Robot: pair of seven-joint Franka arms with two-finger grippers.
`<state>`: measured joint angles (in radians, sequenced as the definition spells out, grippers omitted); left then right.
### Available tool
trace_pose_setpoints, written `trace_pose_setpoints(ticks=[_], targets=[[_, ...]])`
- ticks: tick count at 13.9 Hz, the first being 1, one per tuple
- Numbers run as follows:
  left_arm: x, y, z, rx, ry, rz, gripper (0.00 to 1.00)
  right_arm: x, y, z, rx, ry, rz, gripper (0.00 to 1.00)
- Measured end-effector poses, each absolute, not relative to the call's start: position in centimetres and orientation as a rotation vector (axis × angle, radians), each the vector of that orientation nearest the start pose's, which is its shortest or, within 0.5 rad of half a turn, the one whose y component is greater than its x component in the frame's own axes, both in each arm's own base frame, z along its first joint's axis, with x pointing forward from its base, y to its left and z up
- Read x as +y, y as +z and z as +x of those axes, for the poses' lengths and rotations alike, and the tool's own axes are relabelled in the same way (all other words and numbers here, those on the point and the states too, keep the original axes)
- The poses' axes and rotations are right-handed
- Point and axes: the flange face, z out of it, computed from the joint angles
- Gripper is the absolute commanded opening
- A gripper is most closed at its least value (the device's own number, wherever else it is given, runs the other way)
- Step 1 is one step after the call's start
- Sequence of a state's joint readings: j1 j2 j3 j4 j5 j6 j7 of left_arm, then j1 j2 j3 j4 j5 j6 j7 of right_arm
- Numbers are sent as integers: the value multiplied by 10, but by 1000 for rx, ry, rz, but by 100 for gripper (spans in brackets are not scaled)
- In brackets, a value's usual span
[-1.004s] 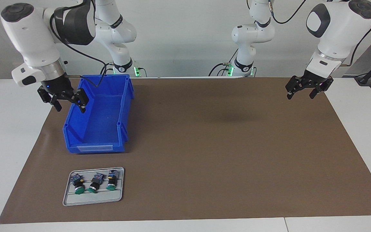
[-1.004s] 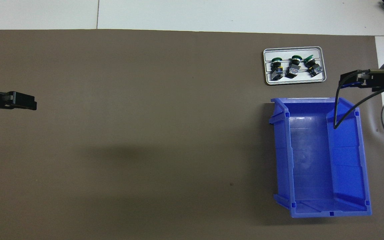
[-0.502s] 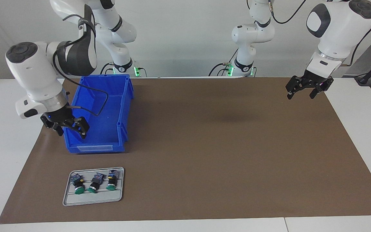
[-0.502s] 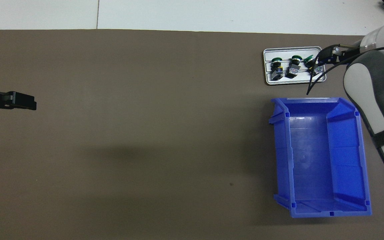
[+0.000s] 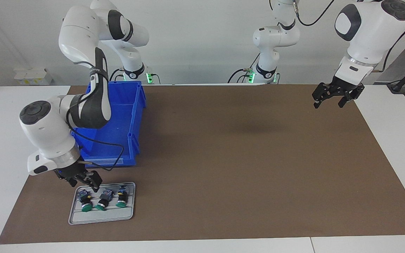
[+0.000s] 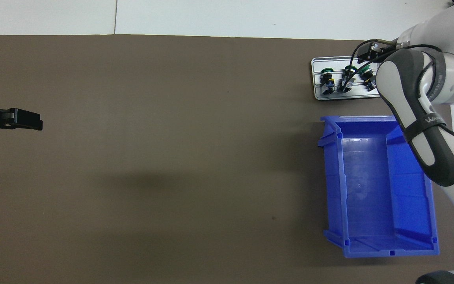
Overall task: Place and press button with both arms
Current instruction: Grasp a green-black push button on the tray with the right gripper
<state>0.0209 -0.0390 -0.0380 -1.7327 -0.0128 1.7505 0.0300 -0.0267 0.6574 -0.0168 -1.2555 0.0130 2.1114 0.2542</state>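
Layout around the bin (image 5: 111, 123)

Tray (image 5: 83, 218) lies farther from me than the bin; three buttons (image 5: 102, 199) rest on it, side by side.

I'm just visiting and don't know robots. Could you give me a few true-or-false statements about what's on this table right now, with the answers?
1. Three green-capped buttons lie on a small grey tray. True.
2. The blue bin has a button in it. False: the bin is empty.
3. The right gripper hangs open over the tray, holding nothing. True.
4. The left gripper is gripping a button. False: it waits open and empty over the mat at the left arm's end of the table.
5. The tray sits nearer to the robots than the bin. False: the tray is farther from them, with the bin between.
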Motion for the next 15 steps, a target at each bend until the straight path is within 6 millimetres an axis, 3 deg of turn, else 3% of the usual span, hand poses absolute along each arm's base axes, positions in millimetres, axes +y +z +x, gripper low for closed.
trace_pose_setpoints(ticks=[6, 13, 15], targets=[[-11, 585, 555, 72, -90, -3150, 100, -19, 341, 761, 526, -244, -3063, 93], [-11, 586, 555, 71, -91, -3150, 100, -18, 309, 759, 525, -250, -3062, 91], [-11, 586, 555, 71, -91, -3150, 100, -17, 304, 757, 523, -236, -3064, 68]])
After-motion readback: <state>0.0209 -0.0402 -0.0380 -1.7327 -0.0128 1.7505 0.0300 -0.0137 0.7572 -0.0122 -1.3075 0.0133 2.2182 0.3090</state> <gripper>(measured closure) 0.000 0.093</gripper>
